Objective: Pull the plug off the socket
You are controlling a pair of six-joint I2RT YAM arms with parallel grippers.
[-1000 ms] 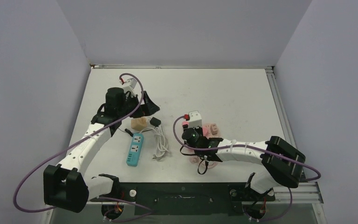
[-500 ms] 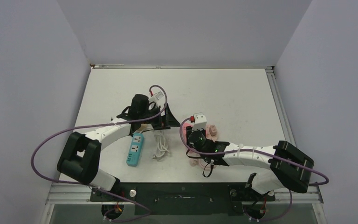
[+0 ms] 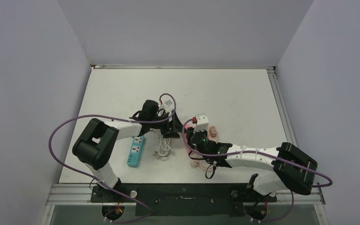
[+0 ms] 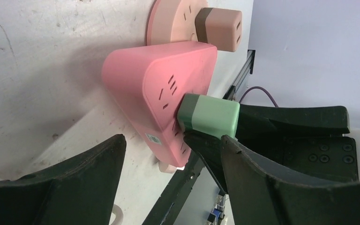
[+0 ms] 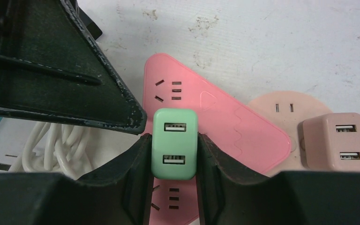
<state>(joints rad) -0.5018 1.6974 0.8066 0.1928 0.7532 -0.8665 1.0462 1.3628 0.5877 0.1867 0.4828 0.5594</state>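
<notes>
My right fingers (image 5: pixel 136 183) are clenched on the green plug (image 5: pixel 175 143), still seated in the pink socket (image 5: pixel 225 126), my left fingers (image 4: pixel 75 173) stand spread nearby, so the pull remains.

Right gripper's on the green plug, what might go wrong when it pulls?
The left gripper stands open at the pink socket strip, apparently not gripping it, so the strip may lift with the green plug. The right gripper sits close to a left finger; they might collide.
</notes>
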